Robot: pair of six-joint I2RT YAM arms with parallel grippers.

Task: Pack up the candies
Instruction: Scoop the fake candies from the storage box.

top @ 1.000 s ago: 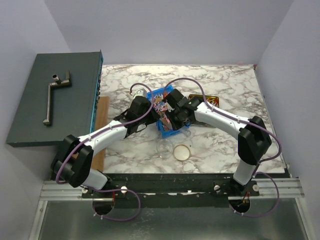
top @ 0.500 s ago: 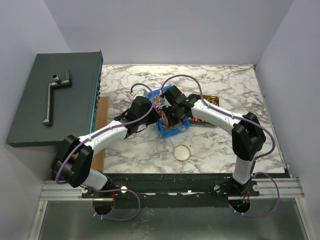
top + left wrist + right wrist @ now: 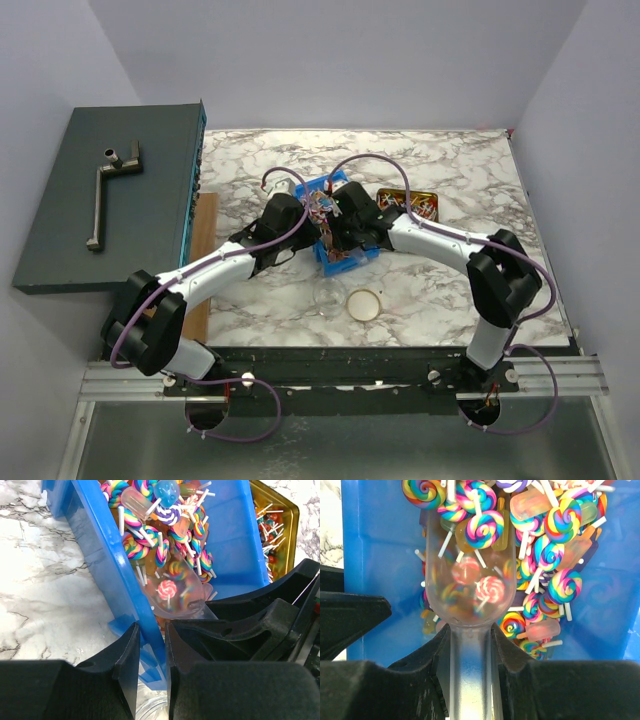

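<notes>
Candies — in scoop (right jaws clamp it).

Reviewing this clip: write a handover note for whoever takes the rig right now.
Left gripper: shut on the blue bin wall.
Right gripper: shut on the scoop handle; the scoop lies in the bin with a few candies in it.
Jar and gold lid sit in front of the bin, lid off.
Done: scoop loaded.
Left: probably tip it into the jar; the bin holds many more.

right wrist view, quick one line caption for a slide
Right hand grips a clear scoop by its handle, loaded with swirl lollipop candies, inside the blue bin.
</notes>
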